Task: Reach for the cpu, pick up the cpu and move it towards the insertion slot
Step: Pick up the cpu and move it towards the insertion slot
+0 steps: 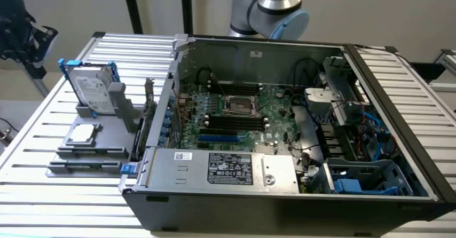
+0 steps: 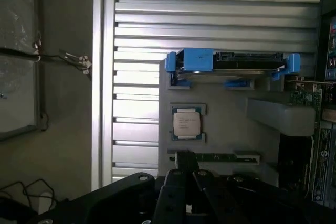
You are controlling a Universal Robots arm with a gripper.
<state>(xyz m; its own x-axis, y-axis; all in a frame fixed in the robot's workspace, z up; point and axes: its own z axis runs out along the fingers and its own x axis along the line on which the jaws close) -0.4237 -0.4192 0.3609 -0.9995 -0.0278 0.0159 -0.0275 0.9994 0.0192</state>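
On grey holder [image 2: 226, 135] | cpu [image 2: 187, 123] flat, near claw [image 2: 185, 163], not touching | claw closed, empty

Soft even light, pale glare on the desk [image 2: 210, 3] slats beyond the jaws, computer case [image 1: 235, 51] interior shadowed, jaws dark in silhouette.

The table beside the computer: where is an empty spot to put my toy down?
Bare slats of the table run on the near side of the grey holder and on the exterior view's left of it. More lie behind the hard drive. Crowded: the holder itself, with the cpu on it, and inside the computer case.
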